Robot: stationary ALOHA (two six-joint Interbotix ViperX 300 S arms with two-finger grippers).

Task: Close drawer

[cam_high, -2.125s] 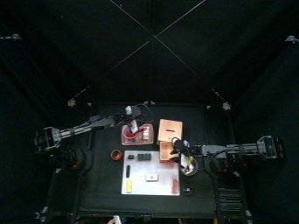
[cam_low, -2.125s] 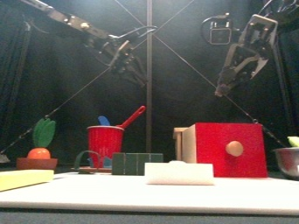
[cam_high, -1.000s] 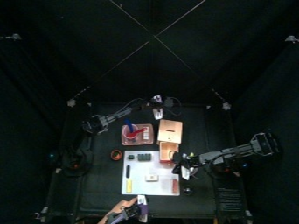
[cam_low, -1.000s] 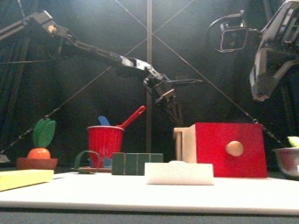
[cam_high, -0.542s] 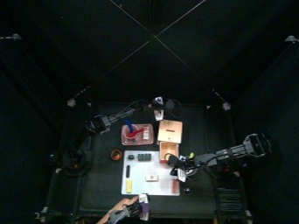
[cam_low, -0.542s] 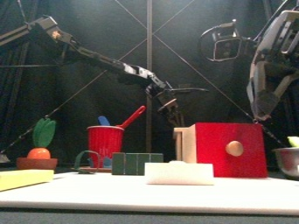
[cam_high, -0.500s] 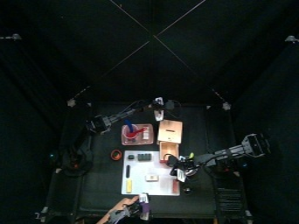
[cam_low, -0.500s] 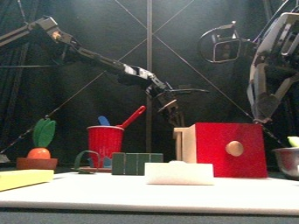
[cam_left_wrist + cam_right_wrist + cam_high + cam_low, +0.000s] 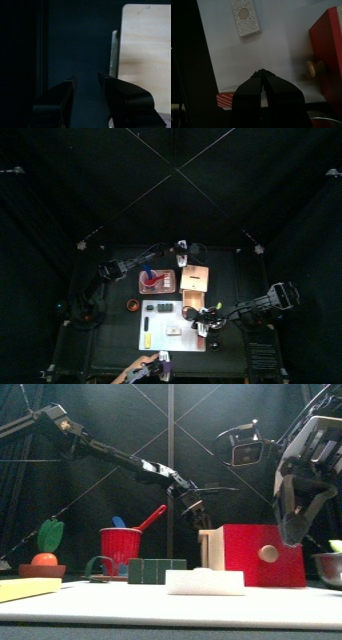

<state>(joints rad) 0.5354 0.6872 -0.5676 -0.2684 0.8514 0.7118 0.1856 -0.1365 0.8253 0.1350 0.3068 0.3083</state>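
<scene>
The drawer (image 9: 197, 278) is a tan wooden box with an orange-brown top, at the table's middle. In the front view its red front (image 9: 261, 554) with a round wooden knob faces me, with tan wood beside it. My left gripper (image 9: 183, 251) hangs open just behind the drawer's back edge (image 9: 197, 509); the left wrist view shows its open jaws (image 9: 87, 76) next to the tan wood (image 9: 143, 45). My right gripper (image 9: 203, 316) is shut and empty in front of the drawer (image 9: 294, 524), with its tips (image 9: 262, 73) over the white sheet beside the red front (image 9: 330, 47).
A red tub (image 9: 158, 281) with red and blue pieces stands left of the drawer. On the white sheet (image 9: 171, 333) lies a white block (image 9: 205, 581). A green block (image 9: 156, 570), yellow sponge (image 9: 27, 589), toy carrot (image 9: 47, 559) and metal bowl (image 9: 329, 567) stand around. A person's hand (image 9: 147, 368) shows at the front edge.
My right gripper has come lower and closer to the drawer's red front. My left gripper has moved down and across to behind the drawer.
</scene>
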